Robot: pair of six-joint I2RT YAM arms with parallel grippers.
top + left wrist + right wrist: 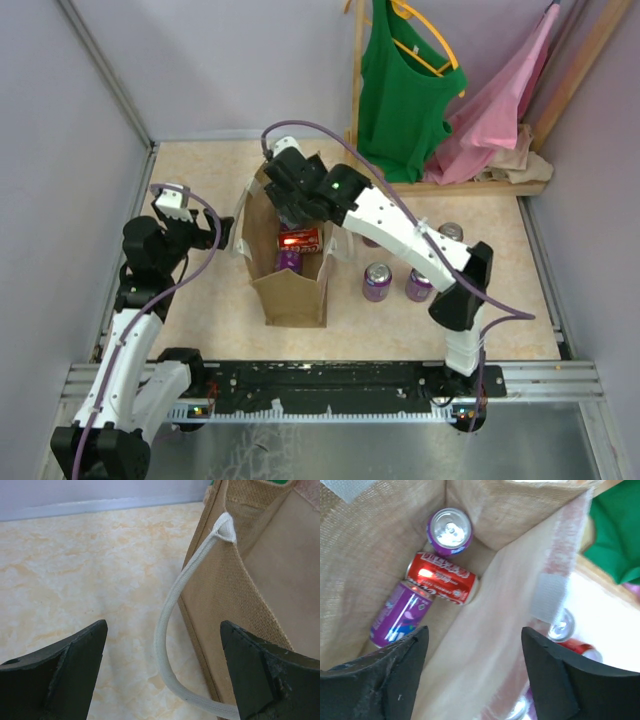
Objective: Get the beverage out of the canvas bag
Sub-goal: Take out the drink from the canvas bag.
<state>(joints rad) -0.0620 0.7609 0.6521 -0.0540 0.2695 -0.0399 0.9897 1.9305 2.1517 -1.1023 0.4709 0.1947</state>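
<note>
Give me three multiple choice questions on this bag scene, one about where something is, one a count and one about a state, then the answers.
1. Where is the right pincer?
A. over the open mouth of the canvas bag
B. far off to the left of the bag
C. underneath the bag

2. How many cans are inside the bag?
A. one
B. three
C. five

3. The left pincer is:
A. shut on a can
B. shut on a strap
C. open and empty

Answers:
1 A, its wrist view looks straight down into the bag.
2 B, an upright purple can, a red can and a second purple can, the last two on their sides.
3 C, its jaws stand wide, and the strap handle is not gripped.
</note>
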